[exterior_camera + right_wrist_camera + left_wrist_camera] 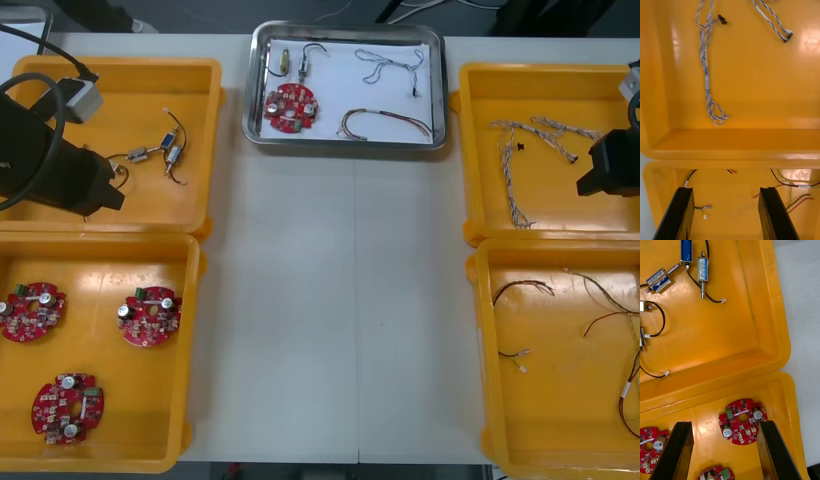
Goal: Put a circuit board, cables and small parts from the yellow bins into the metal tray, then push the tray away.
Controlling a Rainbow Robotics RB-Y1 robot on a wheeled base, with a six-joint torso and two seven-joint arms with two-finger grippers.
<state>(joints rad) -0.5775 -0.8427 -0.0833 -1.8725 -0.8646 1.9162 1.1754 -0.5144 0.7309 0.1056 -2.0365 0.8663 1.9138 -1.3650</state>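
The metal tray [254, 80] sits at the table's far middle, white inside. It holds a red circuit board [291, 107], small metal parts [293, 62], a blue and white cable [390, 65] and a red and yellow cable [385, 122]. My left gripper [725, 450] hangs open over the left bins, its arm [50, 170] over the far left bin. Beyond its fingers lies a red circuit board [742, 421]. My right gripper [726, 213] is open over the right bins, its arm [615, 165] at the far right bin. Blue and white cables [707, 63] lie ahead.
The far left bin [190, 215] holds small metal parts [160, 152]. The near left bin [185, 430] holds three red boards [150, 315]. The far right bin [470, 215] has twisted cables [520, 165]; the near right bin [485, 420] has black and red-yellow cables [600, 310]. Bare table [335, 300] lies between.
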